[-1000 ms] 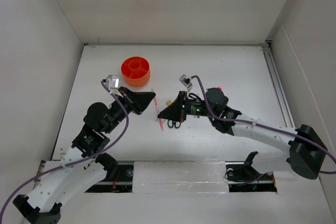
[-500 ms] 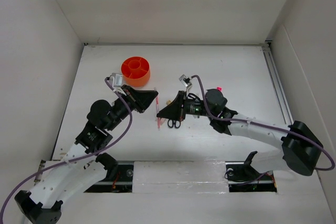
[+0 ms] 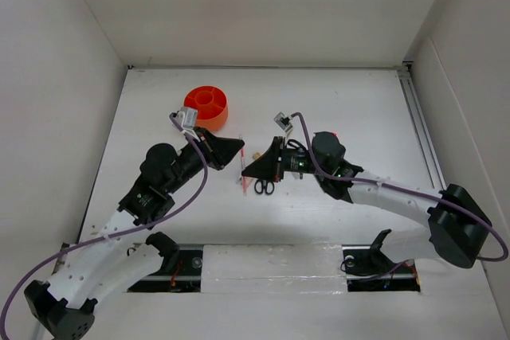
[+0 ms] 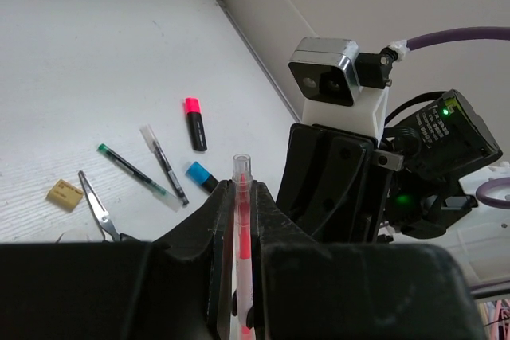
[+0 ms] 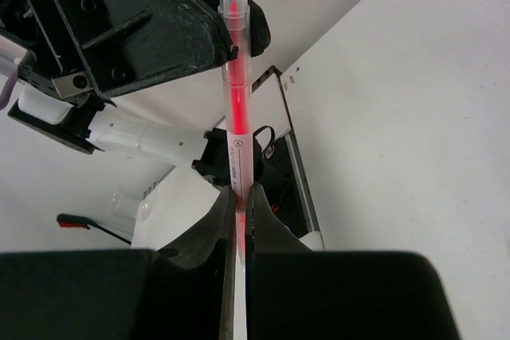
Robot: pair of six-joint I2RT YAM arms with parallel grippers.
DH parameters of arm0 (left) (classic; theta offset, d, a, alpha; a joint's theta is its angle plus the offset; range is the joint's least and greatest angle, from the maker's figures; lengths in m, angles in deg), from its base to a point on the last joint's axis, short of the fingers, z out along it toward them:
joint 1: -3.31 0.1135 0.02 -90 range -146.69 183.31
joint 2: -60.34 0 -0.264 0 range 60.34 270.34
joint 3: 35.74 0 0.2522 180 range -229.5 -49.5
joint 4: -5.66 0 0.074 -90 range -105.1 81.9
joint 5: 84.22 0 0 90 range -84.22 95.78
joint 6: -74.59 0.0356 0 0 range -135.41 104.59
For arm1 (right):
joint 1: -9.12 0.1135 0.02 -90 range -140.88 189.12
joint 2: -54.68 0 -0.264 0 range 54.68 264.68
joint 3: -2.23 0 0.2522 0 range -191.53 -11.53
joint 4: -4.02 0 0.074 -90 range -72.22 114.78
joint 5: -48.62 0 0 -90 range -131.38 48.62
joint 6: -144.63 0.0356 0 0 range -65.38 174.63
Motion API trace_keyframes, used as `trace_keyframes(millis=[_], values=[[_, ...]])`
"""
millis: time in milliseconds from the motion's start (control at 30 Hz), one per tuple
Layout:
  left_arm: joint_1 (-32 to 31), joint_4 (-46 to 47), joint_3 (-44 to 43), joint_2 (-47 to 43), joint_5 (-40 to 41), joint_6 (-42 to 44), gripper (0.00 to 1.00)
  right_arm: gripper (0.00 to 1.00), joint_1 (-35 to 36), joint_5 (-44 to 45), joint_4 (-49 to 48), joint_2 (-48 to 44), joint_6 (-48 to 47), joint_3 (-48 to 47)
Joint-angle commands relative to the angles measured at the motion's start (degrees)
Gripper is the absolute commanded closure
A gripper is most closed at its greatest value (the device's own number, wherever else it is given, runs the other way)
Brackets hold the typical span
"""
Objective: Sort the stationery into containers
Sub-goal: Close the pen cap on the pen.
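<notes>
- The pink pen (image 3: pixel 244 181) is up off the table (image 3: pixel 335 101), held between both arms near the middle.
- The left gripper (image 4: pixel 241 189) has its fingers (image 4: pixel 215 236) squeezed on the pen, and the clear cap end pokes out past the tips.
- The right gripper (image 5: pixel 239 197) is also pinched tight on it, lower down the barrel.
- The orange tub (image 3: pixel 206 107) sits a little way beyond the pen, slightly to its left.
- The scissors (image 3: pixel 264 187) lie just under the right gripper.
- Left wrist view, lying loose on the table: pink-capped marker (image 4: pixel 194 123), blue-capped marker (image 4: pixel 201 176), two dark pens (image 4: pixel 131 169) and tan eraser (image 4: pixel 64 194).
</notes>
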State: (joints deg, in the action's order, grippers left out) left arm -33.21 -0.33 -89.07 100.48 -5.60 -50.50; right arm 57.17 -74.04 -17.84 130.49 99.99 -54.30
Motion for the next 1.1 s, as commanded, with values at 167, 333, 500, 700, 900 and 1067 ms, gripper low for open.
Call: trace_keyframes(millis=[167, 333, 500, 700, 900, 1067], values=[[-0.49, -7.24, -3.31, -0.07, -5.06, 1.87, 1.0, 1.0, -2.09, 2.08, -4.55, -4.09, -3.26, -2.85], [-0.49, -7.77, -3.32, 0.47, -6.38, 2.48, 1.0, 1.0, -2.09, 2.08, -3.93, -4.62, -3.79, -2.85], [-0.49, -7.77, -2.79, 0.47, -6.9, 3.01, 1.0, 1.0, -3.14, 0.85, -3.93, -4.62, -3.27, -4.52], [-2.95, -7.77, -2.26, 0.47, -4.71, 4.15, 1.0, 1.0, -5.07, -1.35, -2.27, -5.67, -3.26, -7.07], [-2.95, -7.24, -1.74, -0.06, -5.85, 4.15, 1.0, 1.0, -6.22, -3.89, -1.74, -5.67, -1.42, -9.09], [-2.95, -5.67, -0.6, 0.47, -5.85, 3.63, 1.0, 1.0, -6.74, -2.75, -1.74, -6.2, -1.42, -11.19]])
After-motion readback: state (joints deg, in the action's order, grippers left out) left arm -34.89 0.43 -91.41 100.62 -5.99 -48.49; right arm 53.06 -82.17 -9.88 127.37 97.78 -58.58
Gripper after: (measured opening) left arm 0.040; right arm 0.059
